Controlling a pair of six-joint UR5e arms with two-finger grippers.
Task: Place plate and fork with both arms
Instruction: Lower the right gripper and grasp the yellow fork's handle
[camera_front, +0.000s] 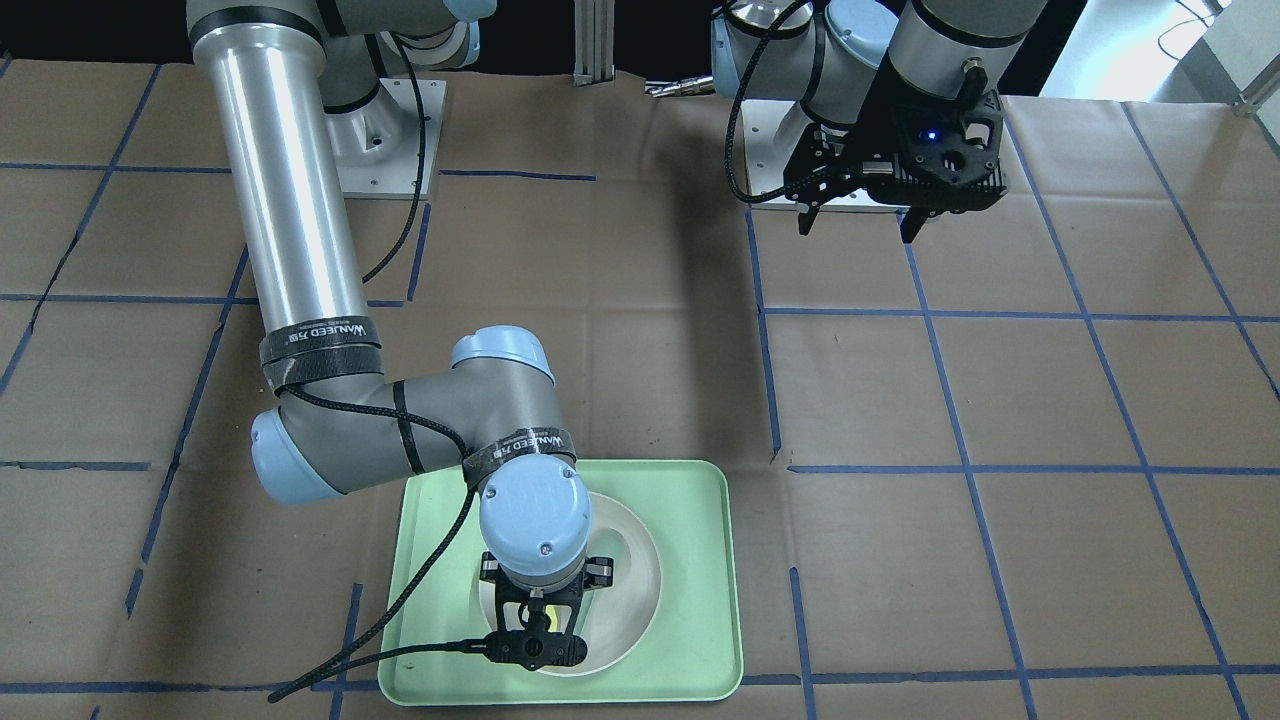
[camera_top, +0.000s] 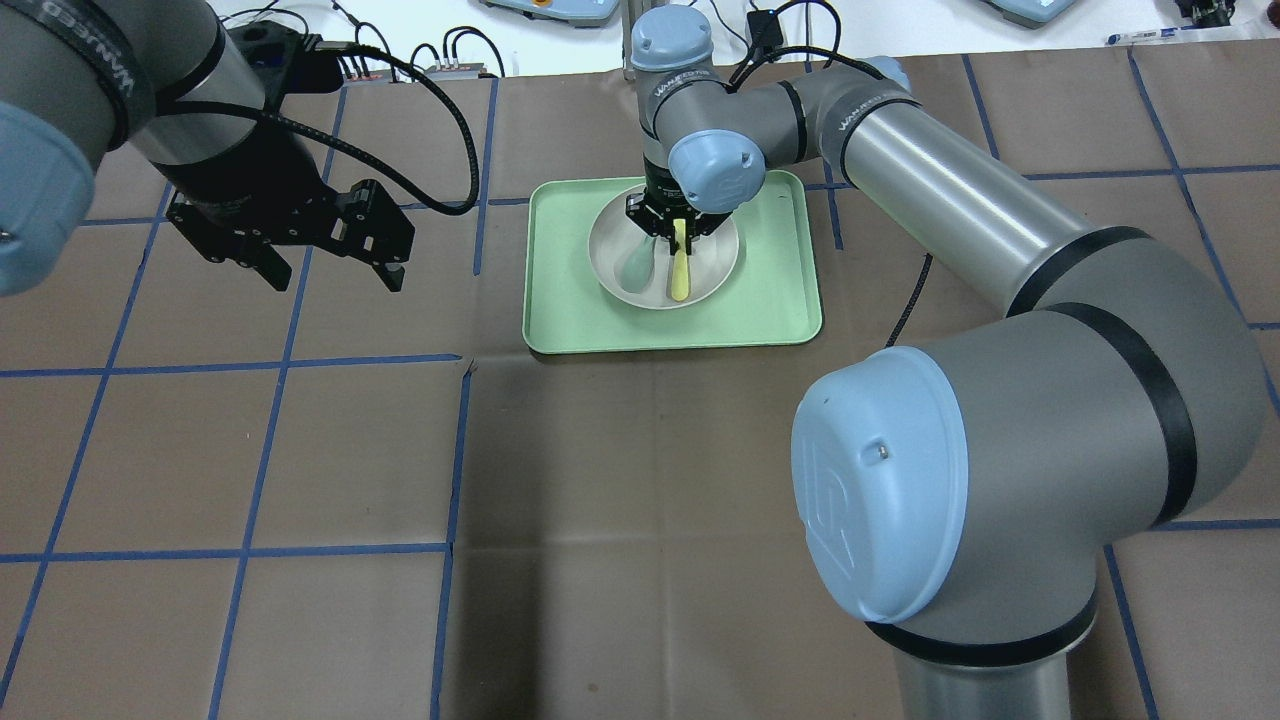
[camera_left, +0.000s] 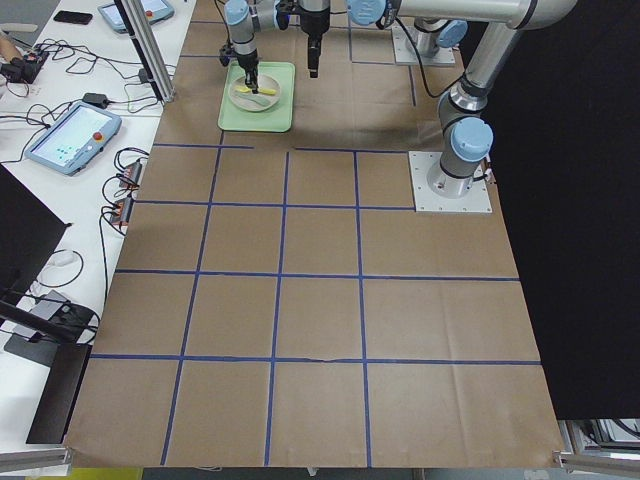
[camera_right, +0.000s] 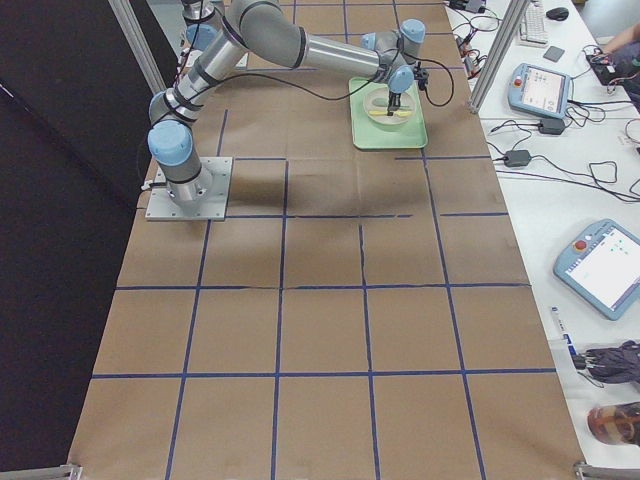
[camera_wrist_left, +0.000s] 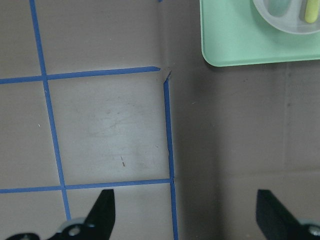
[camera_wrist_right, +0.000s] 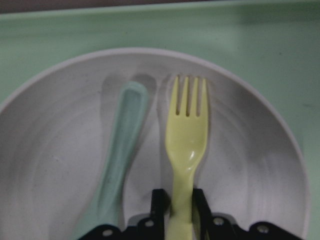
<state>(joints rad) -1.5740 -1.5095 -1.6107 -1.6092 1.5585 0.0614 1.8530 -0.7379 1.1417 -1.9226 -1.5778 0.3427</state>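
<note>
The off-white plate (camera_top: 715, 250) sits in the pale-green tray (camera_top: 775, 290). The pale-yellow fork (camera_top: 680, 268) lies in the plate beside a grey-green spoon (camera_top: 637, 268). My right gripper (camera_top: 678, 228) is down in the plate, shut on the fork's handle. In the right wrist view the fingers (camera_wrist_right: 160, 205) pinch the handle of the fork (camera_wrist_right: 187, 135), tines pointing away, with the spoon (camera_wrist_right: 122, 145) to its left on the plate (camera_wrist_right: 250, 165). My left gripper (camera_top: 330, 275) is open and empty, above the table to the left of the tray.
The table is brown paper with a blue tape grid. In the left wrist view the tray's corner (camera_wrist_left: 235, 45) is at the top right, with bare paper under the open left gripper (camera_wrist_left: 187, 210). The arm bases (camera_front: 385, 140) stand at the robot's edge.
</note>
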